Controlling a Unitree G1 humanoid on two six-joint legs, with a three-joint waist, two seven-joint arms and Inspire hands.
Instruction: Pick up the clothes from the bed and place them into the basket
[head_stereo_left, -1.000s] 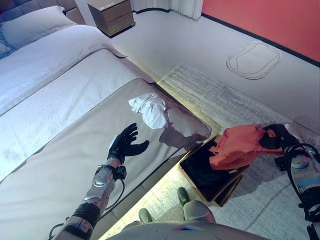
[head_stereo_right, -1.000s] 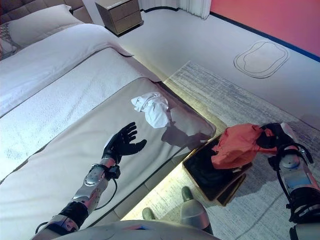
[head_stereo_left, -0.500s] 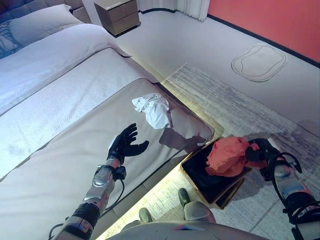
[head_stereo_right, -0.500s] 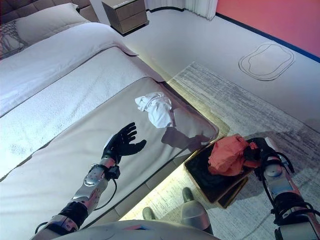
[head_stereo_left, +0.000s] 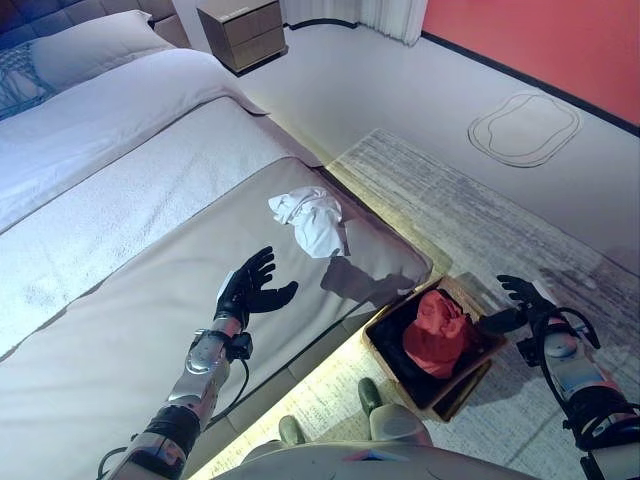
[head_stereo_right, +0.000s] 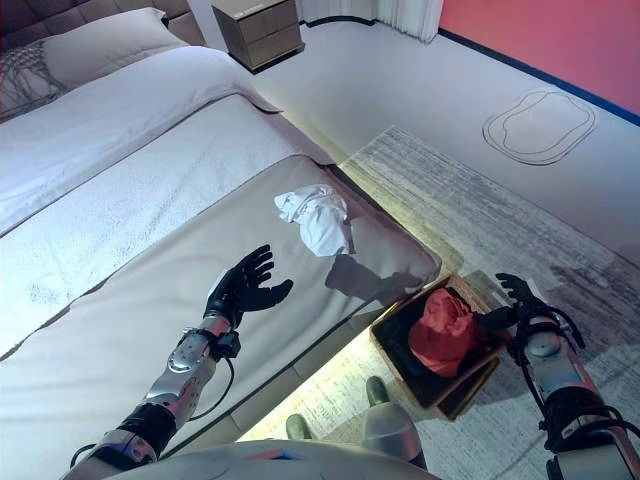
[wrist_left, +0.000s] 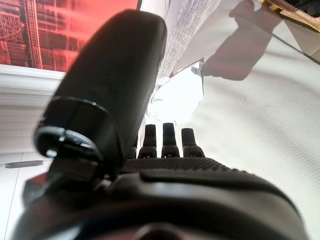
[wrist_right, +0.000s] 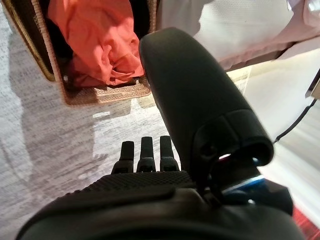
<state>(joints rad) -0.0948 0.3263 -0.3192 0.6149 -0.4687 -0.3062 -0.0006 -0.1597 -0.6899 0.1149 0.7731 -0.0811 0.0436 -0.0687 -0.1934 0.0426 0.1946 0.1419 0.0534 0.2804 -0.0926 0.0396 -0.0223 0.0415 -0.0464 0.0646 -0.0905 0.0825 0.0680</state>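
A crumpled white garment (head_stereo_left: 312, 217) lies on the beige bed cover (head_stereo_left: 120, 330) close to the bed's foot edge. A red-orange garment (head_stereo_left: 434, 330) sits bunched inside the dark wicker basket (head_stereo_left: 478, 357) on the rug beside the bed. My right hand (head_stereo_left: 521, 297) hovers open just right of the basket, fingers spread, holding nothing. My left hand (head_stereo_left: 248, 288) rests open over the bed cover, short of the white garment (wrist_left: 175, 92). The right wrist view shows the red garment (wrist_right: 100, 35) in the basket (wrist_right: 100, 94).
A grey patterned rug (head_stereo_left: 470, 220) covers the floor under the basket. A white duvet (head_stereo_left: 110, 130) and pillow (head_stereo_left: 80, 55) fill the bed's far part. A wooden nightstand (head_stereo_left: 242, 32) stands at the back. A red wall (head_stereo_left: 540, 40) runs behind.
My right hand lowered the red garment over the basket, then let it go; it now lies inside. The hand opened and moved lower, staying near the basket. The left hand stayed put.
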